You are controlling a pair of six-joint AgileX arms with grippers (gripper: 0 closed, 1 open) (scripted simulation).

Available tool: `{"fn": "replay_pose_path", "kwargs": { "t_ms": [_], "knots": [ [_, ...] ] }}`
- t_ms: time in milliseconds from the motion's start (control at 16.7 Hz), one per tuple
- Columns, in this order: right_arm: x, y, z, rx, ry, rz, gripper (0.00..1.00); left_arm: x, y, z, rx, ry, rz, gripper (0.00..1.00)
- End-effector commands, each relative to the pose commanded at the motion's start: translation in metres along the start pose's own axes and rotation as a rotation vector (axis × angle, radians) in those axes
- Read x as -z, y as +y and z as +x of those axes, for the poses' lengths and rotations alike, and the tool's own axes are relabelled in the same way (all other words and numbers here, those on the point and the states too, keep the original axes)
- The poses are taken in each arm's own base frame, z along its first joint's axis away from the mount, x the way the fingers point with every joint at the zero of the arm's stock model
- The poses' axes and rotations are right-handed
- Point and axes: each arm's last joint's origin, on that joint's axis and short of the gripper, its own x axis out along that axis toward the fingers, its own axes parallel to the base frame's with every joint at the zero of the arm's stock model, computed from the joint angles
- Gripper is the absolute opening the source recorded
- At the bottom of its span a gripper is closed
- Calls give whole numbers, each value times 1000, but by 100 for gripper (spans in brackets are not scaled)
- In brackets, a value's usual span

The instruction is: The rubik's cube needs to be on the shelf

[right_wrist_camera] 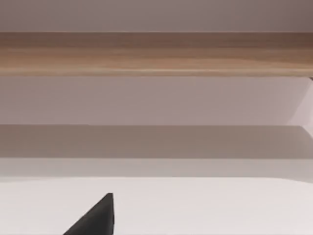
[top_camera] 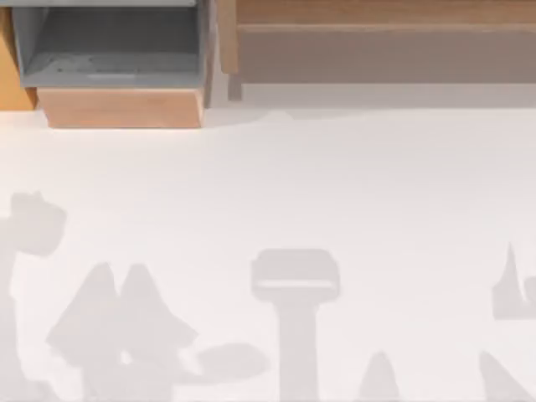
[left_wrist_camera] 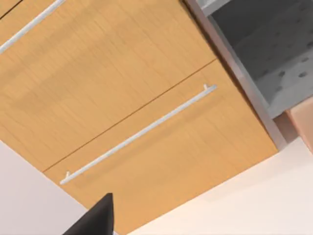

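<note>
Item: the shelf [top_camera: 377, 12]; long light-wood board at the back of the top view's right side, grey-brown shadow beneath it, wooden side post at its left end; the stretch of board in view carries nothing.

Item: the rubik's cube; I cannot tell where it is from these frames, so its place stays unrecorded; it is not on the visible part of the shelf.

Item: boxy compartment [top_camera: 109, 46]; grey-lined, light-wood front, back left of the top view; its visible floor is bare.

Item: surface [top_camera: 276, 184]; pale, crossed along its near edge by soft grey shadows of arms held above it.

Progress, as a judgement: the placing is not shown as done; finding, gripping, carrying and setting down the cube all appear to be left.

Item: left claw [left_wrist_camera: 95, 218]; one dark fingertip in the left wrist view, facing a light-wood cabinet front [left_wrist_camera: 122, 88] with a slim metal bar handle [left_wrist_camera: 139, 133], the grey compartment off to one side; whether it is spread or closed, or holds anything, I cannot tell.

Item: right claw [right_wrist_camera: 95, 218]; one dark fingertip in the right wrist view, camera levelled at the shelf's wooden edge [right_wrist_camera: 156, 54] over the pale surface; its spread and contents likewise I cannot tell.
</note>
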Motion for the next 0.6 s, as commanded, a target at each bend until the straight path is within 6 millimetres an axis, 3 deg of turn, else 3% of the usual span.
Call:
{"fn": "replay_pose_path", "kwargs": {
  "t_ms": [300, 600],
  "knots": [
    [0, 0, 0, 0, 0, 0, 100, 29, 37, 69, 3, 1, 291, 100],
    [0, 0, 0, 0, 0, 0, 100, 71, 56, 135, -23, -33, 565, 100]
  ]
}}
